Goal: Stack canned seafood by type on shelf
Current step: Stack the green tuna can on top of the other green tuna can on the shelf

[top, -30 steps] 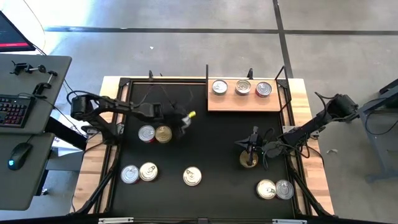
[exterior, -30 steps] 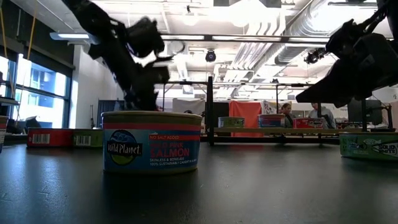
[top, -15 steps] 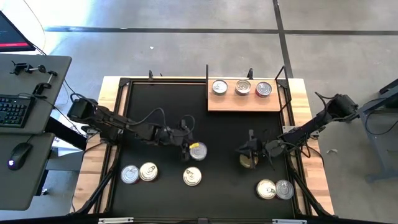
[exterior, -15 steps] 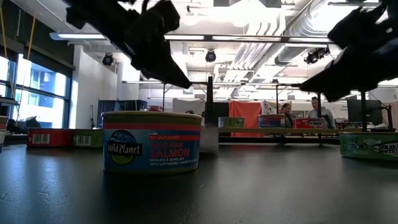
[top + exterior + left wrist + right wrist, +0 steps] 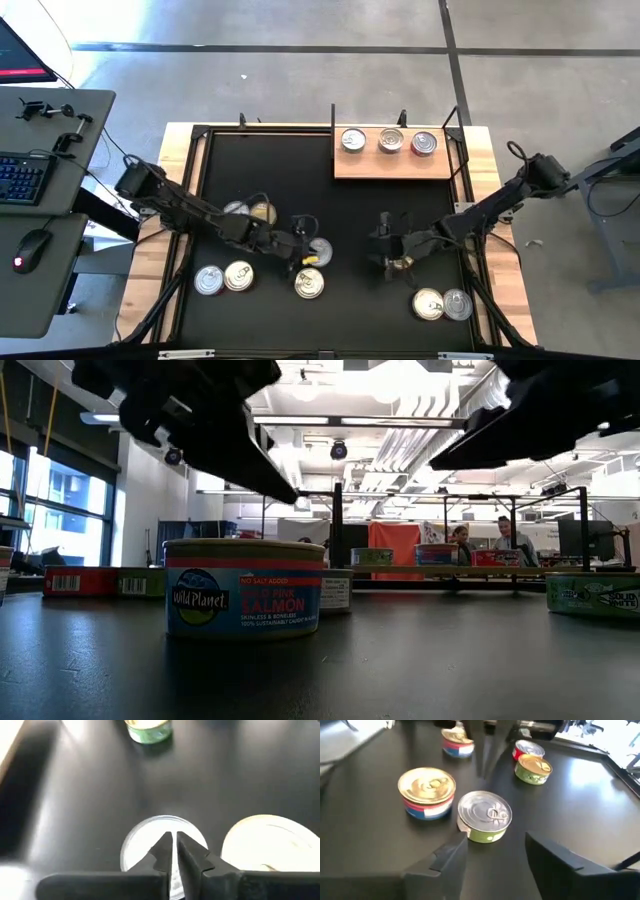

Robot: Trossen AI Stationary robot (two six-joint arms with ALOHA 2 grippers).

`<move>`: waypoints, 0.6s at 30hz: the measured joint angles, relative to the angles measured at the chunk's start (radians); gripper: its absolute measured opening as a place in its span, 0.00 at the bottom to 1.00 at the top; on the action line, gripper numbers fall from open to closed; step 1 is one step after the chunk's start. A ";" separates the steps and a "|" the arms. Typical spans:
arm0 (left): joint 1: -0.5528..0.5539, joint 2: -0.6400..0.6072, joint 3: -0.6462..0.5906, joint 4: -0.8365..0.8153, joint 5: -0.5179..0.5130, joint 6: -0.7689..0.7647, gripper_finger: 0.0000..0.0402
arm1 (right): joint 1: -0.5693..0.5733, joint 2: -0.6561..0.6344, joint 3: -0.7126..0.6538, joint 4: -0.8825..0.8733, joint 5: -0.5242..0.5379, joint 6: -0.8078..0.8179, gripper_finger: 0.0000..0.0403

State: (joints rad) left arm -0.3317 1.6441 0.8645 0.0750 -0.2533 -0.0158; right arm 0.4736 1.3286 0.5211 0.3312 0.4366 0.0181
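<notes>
The shelf (image 5: 394, 160) carries three tins (image 5: 388, 141) in a row. Well in front of it on the counter (image 5: 350, 215), the left hand (image 5: 305, 251) hovers over a silver-lidded tin (image 5: 320, 250), fingers nearly together. To that tin's right, the right hand (image 5: 385, 252) hangs with fingers apart, holding nothing, beside a gold-lidded tin (image 5: 402, 262).

The tins (image 5: 484, 816) have shiny metal lids, silver or gold, with smooth printed paper-like labels round the sides (the nearest one (image 5: 244, 588) looks glossy). The black mat (image 5: 370, 205) is matt yet throws a soft sheen. The shelf (image 5: 395, 164) is plain, pale wood, as is the surface's rim (image 5: 500, 250).
</notes>
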 joint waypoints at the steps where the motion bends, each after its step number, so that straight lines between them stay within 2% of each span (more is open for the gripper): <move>1: -0.006 0.023 0.012 -0.007 0.009 -0.010 0.08 | 0.000 0.015 0.011 -0.006 -0.002 0.000 0.49; 6: -0.013 0.153 0.110 -0.158 0.047 0.017 0.21 | -0.003 0.075 0.038 -0.006 -0.052 0.000 0.51; 10: -0.001 0.215 0.206 -0.284 0.022 0.057 0.26 | -0.003 0.100 0.045 -0.008 -0.084 0.000 0.51; 18: 0.098 0.321 0.306 -0.213 0.009 0.125 0.26 | -0.002 0.100 0.045 -0.010 -0.088 0.004 0.51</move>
State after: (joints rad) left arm -0.2338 1.9649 1.1709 -0.1377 -0.2448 0.1093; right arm 0.4717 1.4284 0.5663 0.3213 0.3481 0.0224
